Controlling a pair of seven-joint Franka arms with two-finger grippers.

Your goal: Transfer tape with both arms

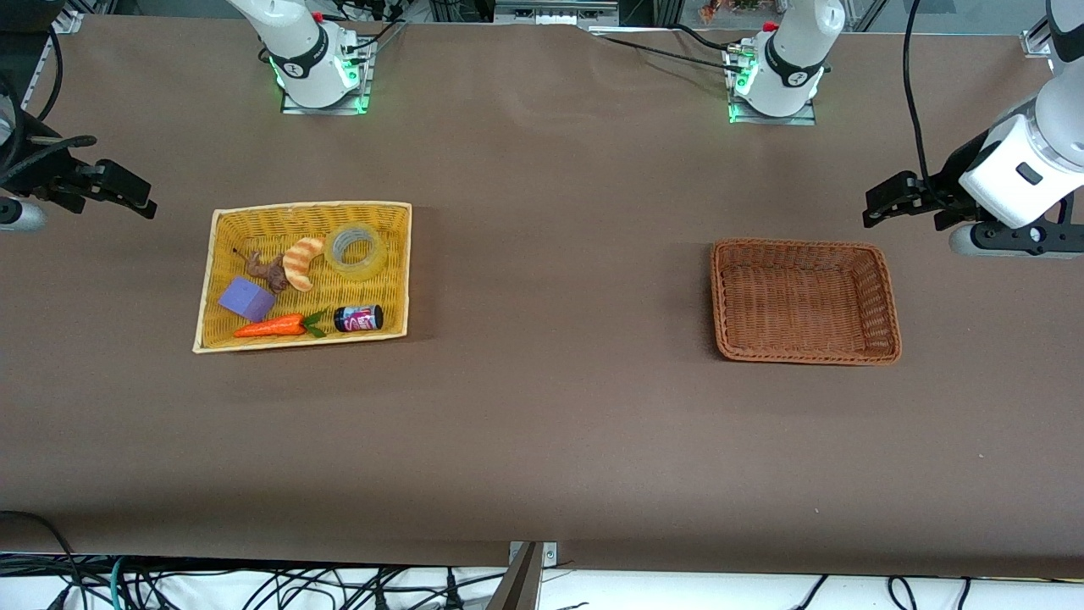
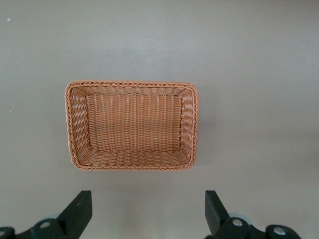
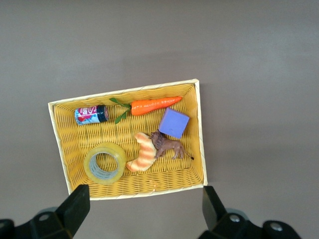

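The tape [image 1: 375,258], a translucent yellowish roll, lies flat in a yellow basket [image 1: 310,206], in the corner farthest from the front camera and toward the left arm's end. It also shows in the right wrist view [image 3: 92,169], just inside the basket rim [image 3: 124,90]. My right gripper [image 1: 140,199] is open and empty, up in the air over the bare table at the right arm's end; its wrist view [image 3: 145,206] shows the jaws wide apart. My left gripper [image 1: 881,207] is open and empty, up over the table at the left arm's end, jaws wide in its wrist view [image 2: 148,211].
An empty brown wicker basket [image 1: 796,244] sits toward the left arm's end, also in the left wrist view [image 2: 130,83]. The yellow basket also holds a croissant toy [image 1: 302,262], a brown animal figure [image 1: 269,271], a purple block [image 1: 246,298], a carrot [image 1: 271,326] and a small can [image 1: 358,318].
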